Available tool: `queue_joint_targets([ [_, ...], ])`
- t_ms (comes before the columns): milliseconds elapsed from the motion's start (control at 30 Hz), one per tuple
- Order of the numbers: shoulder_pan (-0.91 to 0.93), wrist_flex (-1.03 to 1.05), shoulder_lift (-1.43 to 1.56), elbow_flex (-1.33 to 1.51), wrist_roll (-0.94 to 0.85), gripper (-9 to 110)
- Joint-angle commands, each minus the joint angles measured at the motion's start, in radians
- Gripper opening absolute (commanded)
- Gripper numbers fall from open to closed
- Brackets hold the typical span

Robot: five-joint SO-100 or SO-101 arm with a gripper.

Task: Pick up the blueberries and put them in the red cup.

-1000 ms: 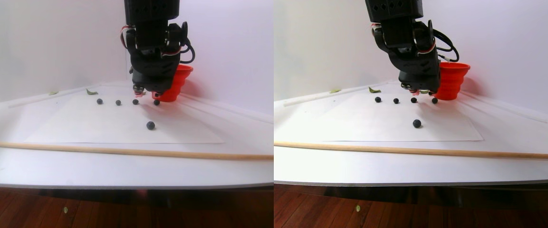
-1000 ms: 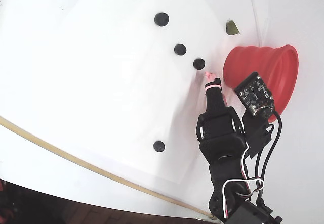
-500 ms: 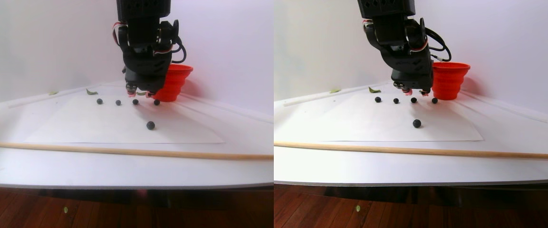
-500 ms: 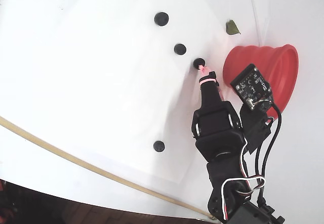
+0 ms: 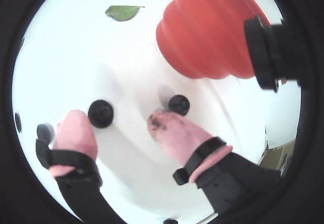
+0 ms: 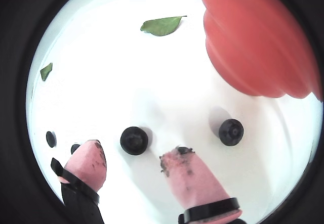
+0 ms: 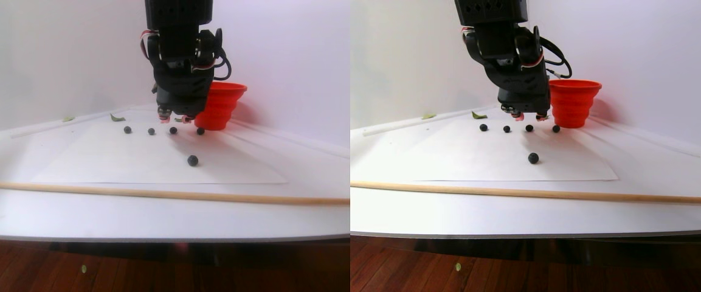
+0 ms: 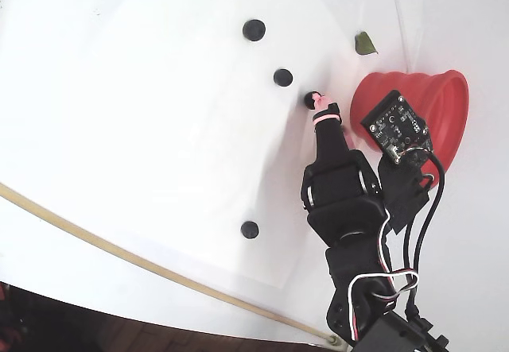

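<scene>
Black arm's two-finger hand (image 6: 131, 171) with pink rubber-capped fingertips (image 5: 169, 128) is spread apart, holding nothing, tips just above the white table (image 7: 143, 213).

In both wrist views one small round dark blue-black blueberry (image 6: 134, 140) sits on the table between the two pink tips, nearer the tip on the left of the view; whether it touches either tip cannot be told. A second blueberry (image 6: 231, 132) lies outside the tip on the right of the view, toward the bright red ribbed conical cup (image 6: 258, 37). In a wrist view the same pair show as the berry in the gap (image 5: 100, 113) and the berry (image 5: 178, 104) just beside the other tip, below the red cup (image 5: 207, 32).

Fixed view: hand (image 8: 322, 110) comes down over a berry partly hidden under its pink tip, near the cup (image 8: 445, 114), which stands just beside the arm. Two more blueberries (image 8: 283, 77) continue the row away from the cup; a lone one (image 8: 250, 230) lies well apart on the white paper sheet (image 8: 159, 129).

Stereo pair view: four berries in a row (image 7: 151, 131) in front of the hand, cup upright behind.

Green leaf scrap (image 6: 161, 26) lies beyond the berries, near the cup. A thin wooden stick (image 7: 143, 193) runs along the table near its front edge.
</scene>
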Motion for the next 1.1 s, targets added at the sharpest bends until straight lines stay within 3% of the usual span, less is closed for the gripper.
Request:
queue_joint_targets([
  [0,-0.005,-0.005,0.006,-0.075,-0.011,22],
  [1067,-0.015,0.028,-0.127,-0.236,-0.012,21],
])
